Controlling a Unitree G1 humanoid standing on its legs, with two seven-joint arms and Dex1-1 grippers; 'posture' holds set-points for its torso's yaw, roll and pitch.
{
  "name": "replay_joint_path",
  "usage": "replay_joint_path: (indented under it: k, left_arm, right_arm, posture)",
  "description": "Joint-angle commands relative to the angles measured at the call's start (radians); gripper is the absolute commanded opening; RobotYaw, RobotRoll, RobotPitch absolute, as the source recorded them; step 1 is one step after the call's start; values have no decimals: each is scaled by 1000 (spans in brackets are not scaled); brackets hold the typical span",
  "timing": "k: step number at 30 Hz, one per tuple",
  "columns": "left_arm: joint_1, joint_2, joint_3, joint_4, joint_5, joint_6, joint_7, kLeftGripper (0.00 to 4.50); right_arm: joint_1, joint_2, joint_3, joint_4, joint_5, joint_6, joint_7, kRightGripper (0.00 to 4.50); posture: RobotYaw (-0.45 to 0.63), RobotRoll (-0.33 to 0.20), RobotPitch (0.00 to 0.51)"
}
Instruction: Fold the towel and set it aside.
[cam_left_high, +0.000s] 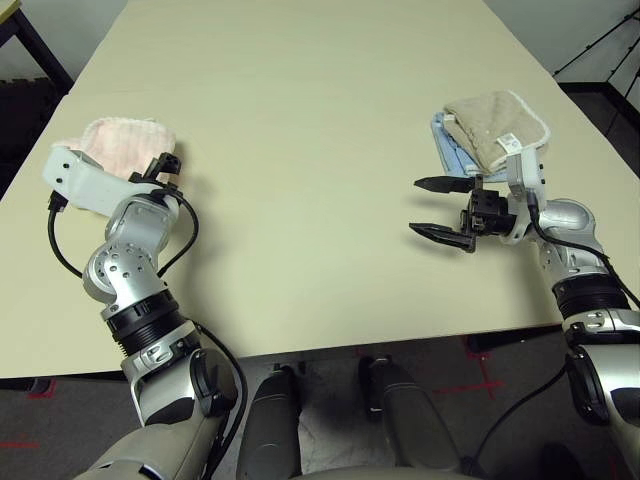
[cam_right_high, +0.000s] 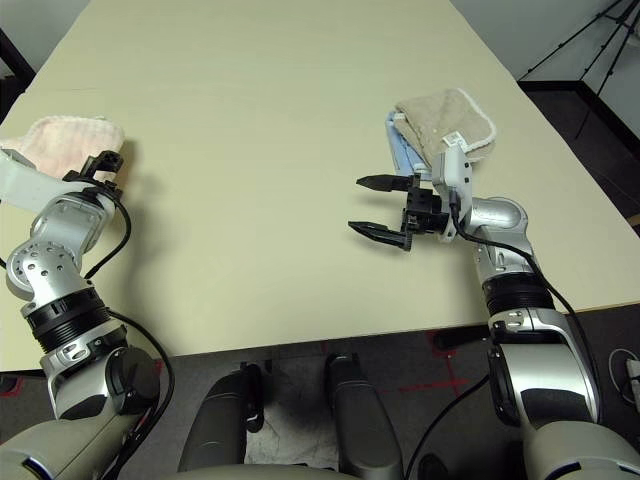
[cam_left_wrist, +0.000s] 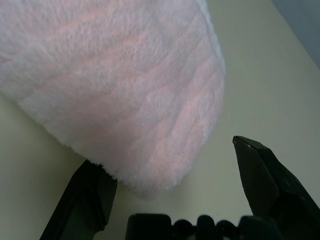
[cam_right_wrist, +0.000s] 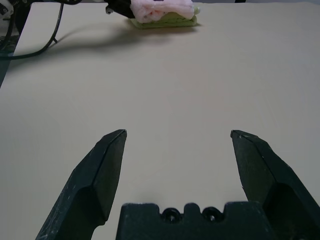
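1. Evidently the pink towel (cam_left_high: 122, 143) lies folded at the bench's (cam_left_high: 300, 150) left edge, atop a green one.
2. Left claw (cam_left_wrist: 172, 165) spread, its fingers beside the towel's edge, pinching nothing; right claw (cam_left_high: 440, 208) spread, empty.
3. Setting aside looks done; next, withdraw left arm.

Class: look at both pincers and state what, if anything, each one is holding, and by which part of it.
Nothing is held. The left pincer is open right at the folded edge of the pink towel, its fingers not closed on it. The right pincer is open over bare table.
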Motion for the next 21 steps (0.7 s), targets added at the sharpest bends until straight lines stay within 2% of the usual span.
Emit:
replay_joint_path:
  k: [1, 5, 9, 21]
  left_arm:
    - [19, 49, 3, 33, 28, -16, -32, 4432]
    - [20, 97, 11, 79, 40, -30, -66, 4432]
    - [20, 115, 11, 104, 45, -36, -82, 4432]
    - [49, 85, 7, 58, 42, -9, -67, 4432]
  right_arm:
    - [9, -10, 9, -5, -11, 5, -1, 4500]
    - [10, -12, 9, -11, -11, 8, 0, 4500]
    - [7, -16, 9, -8, -13, 9, 1, 4500]
    - [5, -15, 9, -7, -13, 7, 0, 4500]
  posture:
    - [-52, 0, 190]
    - [-53, 0, 190]
    - [-53, 0, 188]
    - [-52, 0, 184]
